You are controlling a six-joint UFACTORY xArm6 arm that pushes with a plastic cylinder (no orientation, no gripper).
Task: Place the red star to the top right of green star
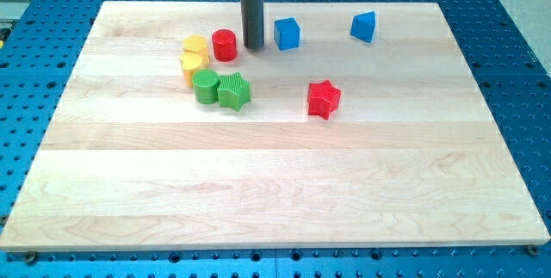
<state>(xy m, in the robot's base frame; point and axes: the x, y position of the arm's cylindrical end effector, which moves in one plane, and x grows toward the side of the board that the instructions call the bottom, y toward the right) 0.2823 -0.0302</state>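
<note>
A: What's the layout, biggest thing first?

B: A wooden board [275,192] on a blue perforated table [516,54]. My rod [251,7] comes down from the view's top, and my tip [253,46] rests on the board between the red cylinder [224,45] and the blue cube [287,33], near both but seemingly touching neither. It is a bare rod: nothing to open or close, and it holds nothing.

A: And the blocks that matter?

B: The green star [234,91] sits left of centre, pressed against a green cylinder [206,85]. The red star [324,99] lies well apart to its right, at about the same height, perhaps slightly lower.

A: So how far along?

B: I'd say barely begun. The red star is right of the green one but not above it; it needs pushing toward the view's top. My tip is far from it, so I'd have to get below it first.

A: Anything else?

B: Two yellow blocks [195,54] left of the red cylinder, and a blue wedge-like block [364,27] at top right
</note>
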